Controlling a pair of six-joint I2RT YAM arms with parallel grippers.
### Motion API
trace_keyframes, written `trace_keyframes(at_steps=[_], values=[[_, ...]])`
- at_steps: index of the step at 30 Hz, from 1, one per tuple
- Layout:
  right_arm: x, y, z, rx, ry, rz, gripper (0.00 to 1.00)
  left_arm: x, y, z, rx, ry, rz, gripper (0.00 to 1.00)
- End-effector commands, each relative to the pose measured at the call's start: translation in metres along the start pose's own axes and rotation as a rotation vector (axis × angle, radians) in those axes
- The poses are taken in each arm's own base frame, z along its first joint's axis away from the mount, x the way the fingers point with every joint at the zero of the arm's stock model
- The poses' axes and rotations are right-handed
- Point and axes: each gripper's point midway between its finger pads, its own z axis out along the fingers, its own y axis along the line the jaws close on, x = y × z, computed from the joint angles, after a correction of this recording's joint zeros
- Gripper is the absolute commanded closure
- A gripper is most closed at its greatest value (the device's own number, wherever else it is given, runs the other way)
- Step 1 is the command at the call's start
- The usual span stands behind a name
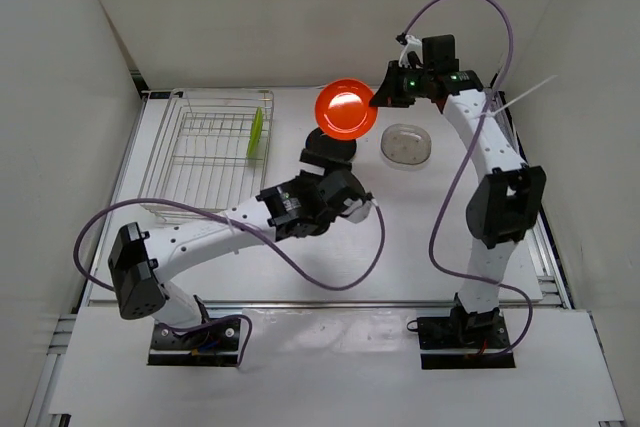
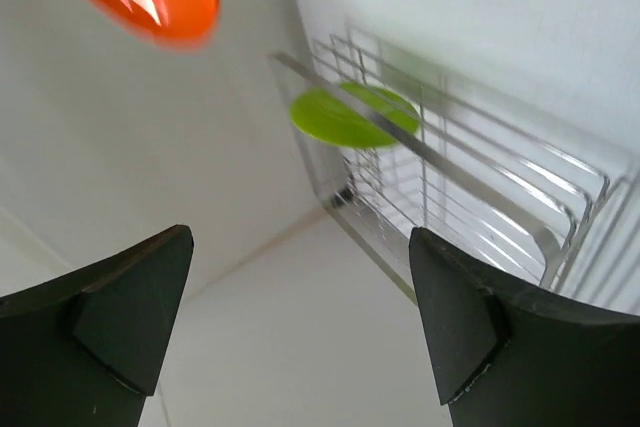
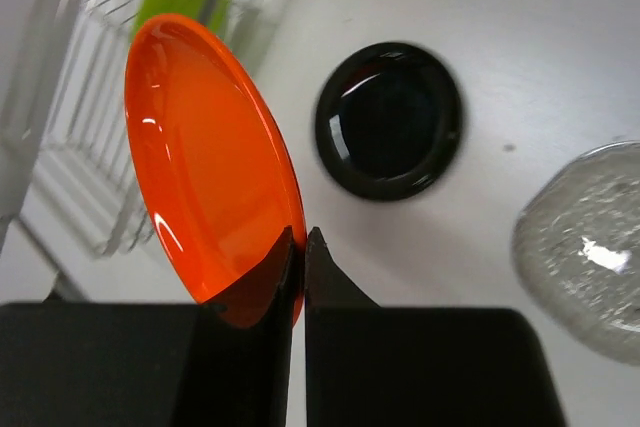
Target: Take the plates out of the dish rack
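in the top view the dish rack (image 1: 200, 162) sits at the far left of the table (image 1: 420, 247). the lime green plate (image 1: 257, 134) stands on edge against the rack's right side, only a thin sliver from above and soft with blur in both wrist views. the left gripper (image 2: 300, 317) has its 2 fingers (image 2: 120, 307) spread wide with nothing between them. the lime plate lies well ahead of the tips, inside the wires. from above, that gripper's dark body runs into the black plate (image 3: 390, 119), so the 2 are hard to separate there. the right wrist view shows the black plate whole and flat on the table. the orange-red plate (image 1: 346, 108) is lifted and tilted, covering the black plate's far edge in the top view, and it is cut off at the upper corner of the left wrist view. the right gripper (image 3: 302, 247) is pinched tight on this plate's lower rim, which is caught between the 2 tips with the rest rising up and to the left of them. the clear plate (image 3: 585, 247) lies flat at the right, apart from the fingers and cropped by the frame edge.
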Motion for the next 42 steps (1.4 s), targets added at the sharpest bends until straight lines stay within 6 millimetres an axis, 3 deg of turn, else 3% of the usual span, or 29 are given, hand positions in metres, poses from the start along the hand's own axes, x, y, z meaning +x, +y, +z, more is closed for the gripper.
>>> trace_keyframes(at_steps=[1, 2, 4, 5, 6, 7, 8, 9, 10, 13, 16, 18, 23, 28, 36, 40, 42], values=[[-0.029, -0.042, 0.027, 0.157, -0.068, 0.019, 1.0, 0.059, 0.007, 0.004, 0.023, 0.099, -0.141, 0.0], [-0.025, -0.052, 0.033, 0.182, -0.051, 0.008, 1.0, 0.088, 0.017, 0.013, 0.01, 0.162, -0.222, 0.0], [-0.012, -0.072, 0.053, 0.228, -0.012, 0.018, 1.0, 0.116, 0.041, 0.021, -0.037, 0.223, -0.376, 0.0], [-0.013, -0.079, 0.057, 0.252, -0.008, 0.022, 1.0, 0.131, 0.046, 0.026, -0.037, 0.266, -0.433, 0.0], [-0.007, -0.078, 0.065, 0.248, 0.011, 0.023, 1.0, 0.163, 0.048, 0.033, -0.035, 0.349, -0.515, 0.0], [0.001, -0.09, 0.076, 0.266, 0.032, 0.035, 1.0, 0.171, 0.058, 0.042, -0.048, 0.37, -0.636, 0.0], [0.005, -0.094, 0.079, 0.268, 0.045, 0.042, 1.0, 0.184, 0.056, 0.044, -0.028, 0.404, -0.678, 0.0], [0.004, -0.098, 0.082, 0.281, 0.044, 0.042, 1.0, 0.207, 0.057, 0.048, -0.038, 0.45, -0.755, 0.0], [0.015, -0.103, 0.092, 0.288, 0.069, 0.048, 1.0, 0.212, 0.058, 0.053, -0.039, 0.44, -0.816, 0.0], [0.015, -0.107, 0.098, 0.289, 0.072, 0.049, 1.0, 0.23, 0.059, 0.059, -0.058, 0.432, -1.014, 0.0], [0.021, -0.109, 0.107, 0.297, 0.088, 0.049, 1.0, 0.234, 0.058, 0.063, -0.022, 0.39, -1.175, 0.0], [0.031, -0.11, 0.116, 0.294, 0.111, 0.051, 1.0, 0.226, 0.063, 0.062, 0.012, 0.311, -1.261, 0.0], [0.049, -0.116, 0.128, 0.296, 0.152, 0.064, 0.99, 0.213, 0.082, 0.045, 0.02, 0.187, -1.353, 0.0], [0.061, -0.123, 0.134, 0.302, 0.183, 0.069, 0.98, 0.207, 0.089, 0.032, 0.037, 0.126, -1.362, 0.0], [0.06, -0.127, 0.143, 0.29, 0.18, 0.067, 0.97, 0.202, 0.082, 0.026, 0.066, 0.121, -1.344, 0.0], [0.064, -0.13, 0.146, 0.292, 0.189, 0.072, 0.92, 0.203, 0.081, 0.024, 0.065, 0.121, -1.344, 0.0], [0.064, -0.13, 0.146, 0.292, 0.189, 0.072, 0.83, 0.203, 0.081, 0.024, 0.065, 0.121, -1.344, 0.0]])
